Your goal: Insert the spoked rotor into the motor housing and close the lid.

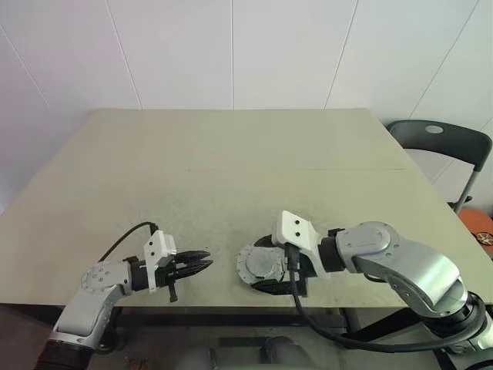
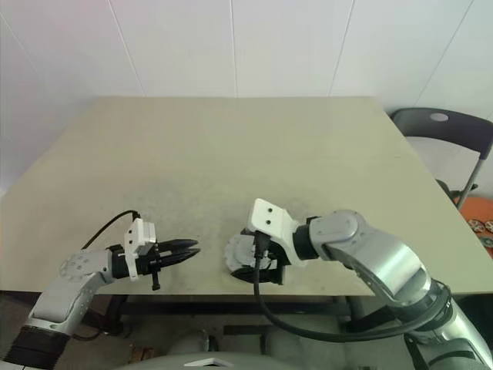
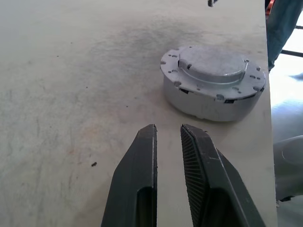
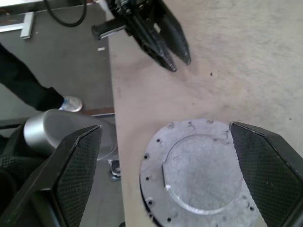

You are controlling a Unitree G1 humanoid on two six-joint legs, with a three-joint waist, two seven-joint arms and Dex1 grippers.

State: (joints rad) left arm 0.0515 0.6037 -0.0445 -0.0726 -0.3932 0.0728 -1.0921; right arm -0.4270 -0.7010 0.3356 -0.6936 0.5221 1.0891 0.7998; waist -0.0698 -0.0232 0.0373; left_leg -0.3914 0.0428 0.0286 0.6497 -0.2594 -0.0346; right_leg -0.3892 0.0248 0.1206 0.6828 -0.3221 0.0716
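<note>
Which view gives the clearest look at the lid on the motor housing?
The left wrist view: the lid shows whole, seated on the motor housing, with the housing's side wall visible too. The right wrist view looks straight down on the lid between that arm's open jaws. In both eye views the right gripper partly covers it.

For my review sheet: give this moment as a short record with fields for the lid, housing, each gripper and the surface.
lid: seated flat on top of the housing
motor housing: closed, near the table's front edge
left gripper: slightly open, empty, pointing at the housing, apart from it
right gripper: wide open, fingers either side of the lid, over it
table: beige, scuffed around the housing
task state: assembly looks closed
</note>
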